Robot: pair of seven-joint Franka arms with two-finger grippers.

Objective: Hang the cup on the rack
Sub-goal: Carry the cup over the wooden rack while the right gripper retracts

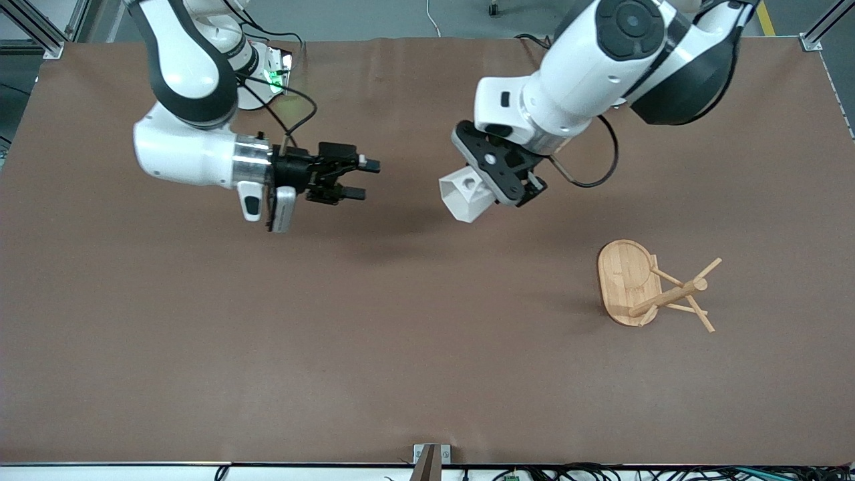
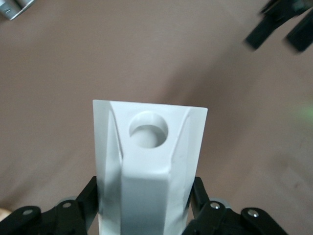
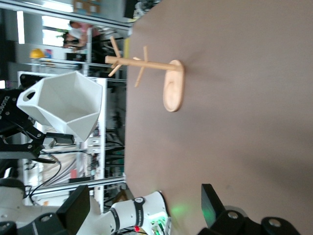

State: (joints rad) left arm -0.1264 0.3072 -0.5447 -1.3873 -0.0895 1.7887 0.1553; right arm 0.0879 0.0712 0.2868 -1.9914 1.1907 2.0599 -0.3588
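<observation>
i have the cup [image 1: 463, 194] clenched in the left gripper [image 1: 502, 179], aloft over mid-table. the right gripper [image 1: 357, 178] is released and is drawing back. next i carry the handle hole toward the rack [image 1: 651, 286], aligning it squarely with a peg.

Brown table [image 1: 200, 347] cover fills the front view, w/ faint creases near its top edge. Grey floor [image 1: 401, 17] past that edge, aluminium frame posts [image 1: 40, 30] at both top corners. Cables [image 1: 601, 471] trail along bottom edge.
</observation>
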